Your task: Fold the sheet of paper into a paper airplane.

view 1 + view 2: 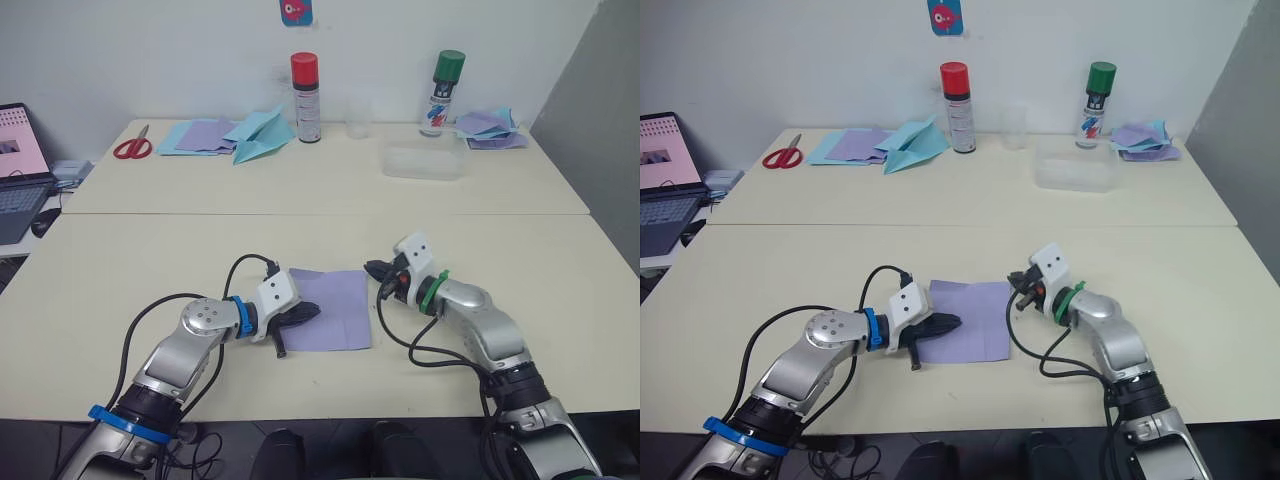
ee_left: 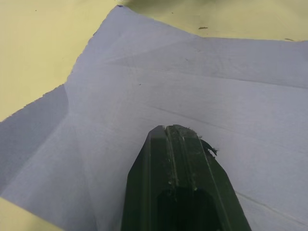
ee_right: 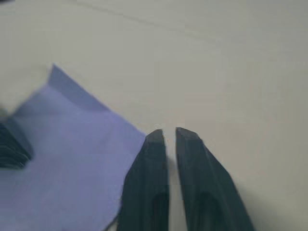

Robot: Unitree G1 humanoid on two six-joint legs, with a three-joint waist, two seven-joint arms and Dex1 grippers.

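The sheet of paper (image 1: 335, 305) is lavender, creased and lies flat on the near table between my two arms. My left gripper (image 1: 308, 312) is shut, and its black fingertips (image 2: 168, 129) rest on the sheet's left part, pointing right. My right gripper (image 1: 372, 268) sits at the sheet's upper right corner, pointing left. Its fingers (image 3: 154, 144) are drawn together with only a thin slit and nothing between them, just beside the paper's edge (image 3: 120, 125).
On the far table are a light-blue paper airplane (image 1: 262, 135), piles of blue and purple sheets (image 1: 205, 135), red scissors (image 1: 132, 146), a red-capped can (image 1: 305, 97), a green-capped can (image 1: 445, 92), a clear box (image 1: 424, 161) and more paper (image 1: 490, 128). A laptop (image 1: 18, 170) stands at the far left.
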